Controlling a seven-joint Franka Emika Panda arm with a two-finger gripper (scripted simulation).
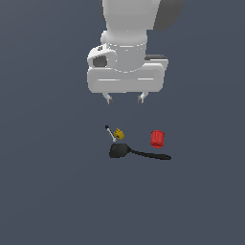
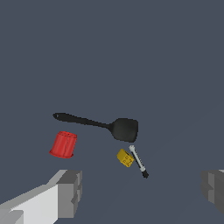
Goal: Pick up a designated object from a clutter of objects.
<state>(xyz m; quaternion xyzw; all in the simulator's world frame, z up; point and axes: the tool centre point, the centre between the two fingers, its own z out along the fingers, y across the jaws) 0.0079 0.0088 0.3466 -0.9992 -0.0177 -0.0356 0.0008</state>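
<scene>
The pincer (image 1: 125, 99) is hanging above the table (image 1: 43, 182) with its two fingertips (image 1: 109, 99) spread wide and nothing between them.

The black spatula (image 1: 136, 152) is lying flat on the table, below the pincer and clear of it. Its broad rounded head (image 1: 119, 150) is pointing toward the exterior view's left, and its thin handle (image 1: 152, 155) is running off toward the exterior view's right.

The tiny yellow piece (image 1: 119, 135) with its thin rod (image 1: 110, 132) is sitting just beside the spatula's head; in the wrist view the rod's pale end (image 2: 132, 149) is almost touching the head's edge (image 2: 126, 129).

The red ribbed cylinder (image 1: 157, 139) is resting near the handle's middle, with a narrow gap showing between them.

On the far side of the spatula from these two, bare table is stretching away along its whole length.
</scene>
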